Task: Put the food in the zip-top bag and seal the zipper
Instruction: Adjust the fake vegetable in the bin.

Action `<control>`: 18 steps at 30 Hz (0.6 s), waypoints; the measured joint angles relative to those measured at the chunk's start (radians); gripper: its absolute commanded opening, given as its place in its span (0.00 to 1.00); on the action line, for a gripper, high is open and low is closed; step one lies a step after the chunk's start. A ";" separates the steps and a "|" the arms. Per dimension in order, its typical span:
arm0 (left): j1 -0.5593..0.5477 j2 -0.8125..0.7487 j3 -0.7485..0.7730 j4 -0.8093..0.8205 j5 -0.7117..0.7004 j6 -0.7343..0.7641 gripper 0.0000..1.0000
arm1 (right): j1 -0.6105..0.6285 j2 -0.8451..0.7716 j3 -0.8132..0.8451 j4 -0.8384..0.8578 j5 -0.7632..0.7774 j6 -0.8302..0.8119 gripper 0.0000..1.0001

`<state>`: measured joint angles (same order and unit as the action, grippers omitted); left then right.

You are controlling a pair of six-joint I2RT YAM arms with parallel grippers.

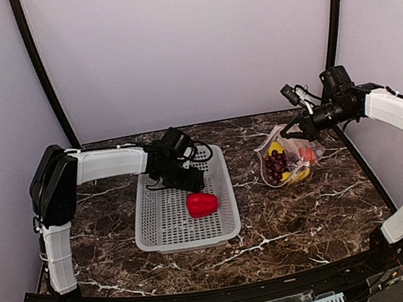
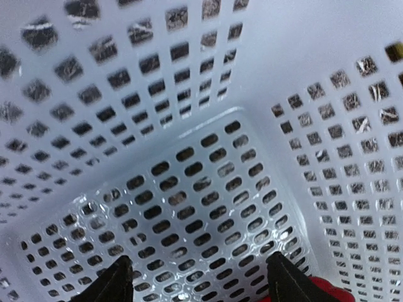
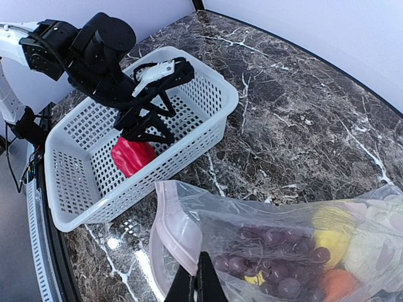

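Red toy pepper (image 3: 133,157) looks light, hard, slippery; left fingers (image 2: 113,286) spread beside it, grab mid-body; right fingers (image 3: 211,286) pinching clear crinkly bag (image 3: 252,220).

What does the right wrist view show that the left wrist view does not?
Only the right wrist view: the clear crinkly zip-top bag holding the dark red grape bunch and yellow pieces, the right gripper shut on its edge, and the dark marble table.
Only the left wrist view: the white perforated plastic basket seen close from inside, down to its slotted floor.
Both: that basket, the red toy pepper, and the left gripper, open beside the pepper.
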<state>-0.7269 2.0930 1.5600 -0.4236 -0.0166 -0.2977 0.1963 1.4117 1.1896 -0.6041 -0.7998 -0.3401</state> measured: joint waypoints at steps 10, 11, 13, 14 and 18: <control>-0.003 -0.241 -0.289 -0.060 0.070 0.002 0.71 | -0.001 0.000 -0.003 0.004 -0.012 -0.002 0.00; -0.003 -0.271 -0.301 -0.062 0.070 0.002 0.71 | -0.001 0.000 -0.003 0.004 -0.012 -0.002 0.00; -0.005 -0.330 -0.310 -0.065 0.069 0.003 0.71 | -0.001 0.000 -0.003 0.005 -0.012 -0.003 0.00; -0.006 -0.354 -0.310 -0.063 0.070 0.004 0.71 | -0.001 0.000 -0.003 0.005 -0.012 -0.003 0.00; -0.030 -0.409 -0.291 -0.073 0.072 0.014 0.72 | -0.001 0.000 -0.003 0.005 -0.011 -0.003 0.00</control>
<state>-0.7567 1.6840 1.2686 -0.4965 0.0559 -0.2836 0.1955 1.4117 1.1866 -0.5991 -0.8112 -0.3431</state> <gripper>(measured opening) 0.714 0.005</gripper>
